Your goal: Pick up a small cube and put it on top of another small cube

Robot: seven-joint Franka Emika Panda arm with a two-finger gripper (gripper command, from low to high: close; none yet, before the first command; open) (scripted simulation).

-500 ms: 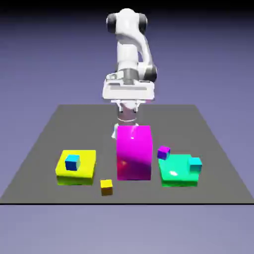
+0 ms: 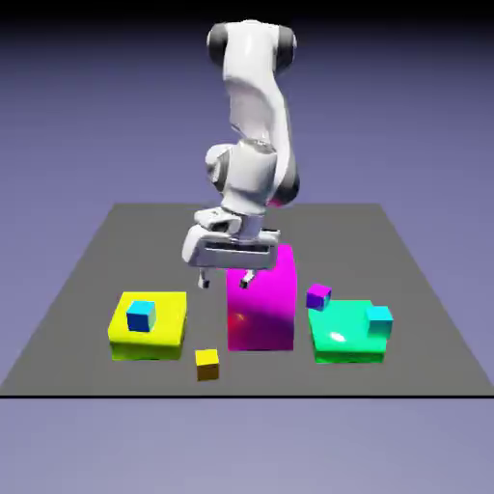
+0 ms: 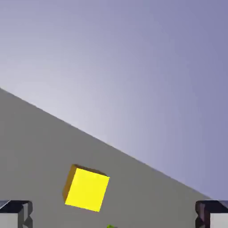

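Note:
The small yellow-orange cube point(image 2: 206, 364) lies on the grey table near its front edge, and in the hand view the same cube point(image 3: 87, 188) sits low and left of centre. The tiny cyan-blue cube point(image 2: 141, 315) rests on top of the flat bright-yellow block point(image 2: 164, 333). My gripper point(image 2: 225, 281) hangs tilted in the air beside the magenta block's upper left, above and behind the yellow-orange cube, open and empty. Its two grey fingertips point(image 3: 15, 213) stand far apart at the hand view's bottom corners, around my gripper's point(image 3: 114, 217) empty gap.
A tall magenta block point(image 2: 262, 309) stands mid-table, right beside the hand. A tiny purple cube point(image 2: 318, 295) sits against a flat green block point(image 2: 340, 338), which carries a teal cube point(image 2: 379, 319). The table's front edge point(image 2: 241, 395) runs close to the yellow-orange cube.
The arm has leaned forward and down. The hand moved from behind the magenta block to its upper left and tilted. The cubes and blocks have not moved.

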